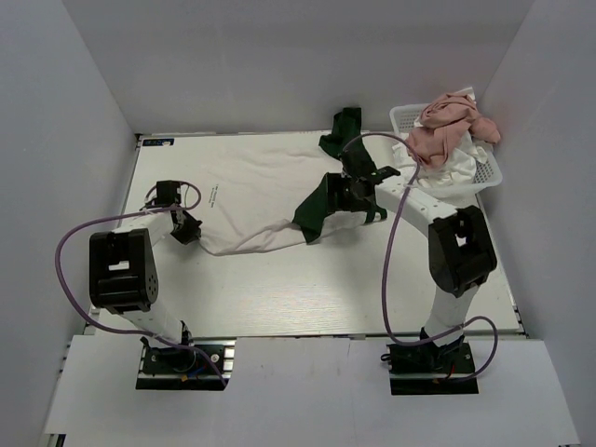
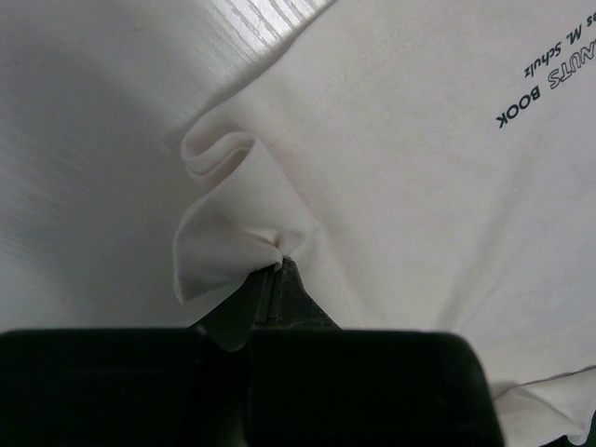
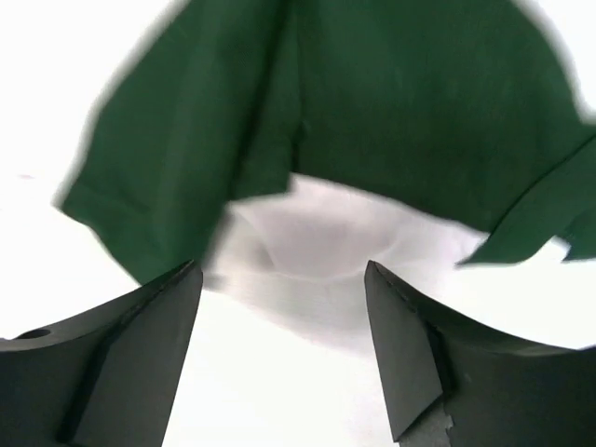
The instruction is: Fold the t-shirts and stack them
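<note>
Early days: left tool [image 2: 279, 268] clamped on the green-sleeved shirt [image 1: 256, 186] at its left hem, right tool [image 3: 284, 279] spread apart over a sleeve, nothing folded yet, pink and white shirts [image 1: 447, 126] heaped in the far-right basket [image 1: 401, 115].

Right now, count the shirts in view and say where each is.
3: green-sleeved shirt spread on the table, the pink shirt atop the basket, a white shirt beneath it. More may be hidden.

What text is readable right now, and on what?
"NUTS BOOK": dark print, cut off by the frame edge, on the white t-shirt in the left wrist view.
"s M. Schulz": same print, also cut off.
Overhead, that lettering is too small to read; no other text.
</note>
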{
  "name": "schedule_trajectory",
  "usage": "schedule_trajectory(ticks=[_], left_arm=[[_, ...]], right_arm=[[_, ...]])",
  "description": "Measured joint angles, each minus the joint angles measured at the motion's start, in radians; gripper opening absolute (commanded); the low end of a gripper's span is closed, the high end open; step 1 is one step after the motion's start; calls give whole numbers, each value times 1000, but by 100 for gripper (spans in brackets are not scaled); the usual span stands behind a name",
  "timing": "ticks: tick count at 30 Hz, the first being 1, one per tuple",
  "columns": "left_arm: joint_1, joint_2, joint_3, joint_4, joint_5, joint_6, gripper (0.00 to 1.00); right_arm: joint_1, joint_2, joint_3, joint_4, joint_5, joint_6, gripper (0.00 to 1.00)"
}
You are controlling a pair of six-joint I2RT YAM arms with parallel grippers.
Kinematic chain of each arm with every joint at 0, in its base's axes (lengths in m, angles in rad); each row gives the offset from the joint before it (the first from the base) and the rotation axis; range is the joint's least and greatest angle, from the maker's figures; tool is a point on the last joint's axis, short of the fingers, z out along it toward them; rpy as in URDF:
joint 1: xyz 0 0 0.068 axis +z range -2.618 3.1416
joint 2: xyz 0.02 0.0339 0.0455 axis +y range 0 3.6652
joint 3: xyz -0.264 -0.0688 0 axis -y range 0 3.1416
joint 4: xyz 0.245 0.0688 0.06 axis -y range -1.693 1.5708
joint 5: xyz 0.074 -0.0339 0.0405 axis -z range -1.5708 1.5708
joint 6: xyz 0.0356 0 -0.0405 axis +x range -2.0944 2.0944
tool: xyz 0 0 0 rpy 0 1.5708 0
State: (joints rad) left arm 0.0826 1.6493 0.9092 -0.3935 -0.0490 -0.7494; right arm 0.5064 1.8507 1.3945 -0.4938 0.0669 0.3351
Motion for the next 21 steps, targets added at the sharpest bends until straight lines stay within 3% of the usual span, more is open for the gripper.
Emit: schedule_trajectory(ticks=[7,16,19,20,21], left_arm=[[1,12,3,18,13,6,0],[1,16,8,20,16,13,0],[1,16,8,20,16,14,0],[1,16,8,20,16,14,0],[1,16,8,20,16,14,0]], right_arm=[[-8,41,64,91,9,-14,51],[-10,234,173,71,24,-29,48],[-10,248,188,71,18,-33,28],[-10,248,190,72,13,-30,9],[-10,248,191,73,8,-30,3]])
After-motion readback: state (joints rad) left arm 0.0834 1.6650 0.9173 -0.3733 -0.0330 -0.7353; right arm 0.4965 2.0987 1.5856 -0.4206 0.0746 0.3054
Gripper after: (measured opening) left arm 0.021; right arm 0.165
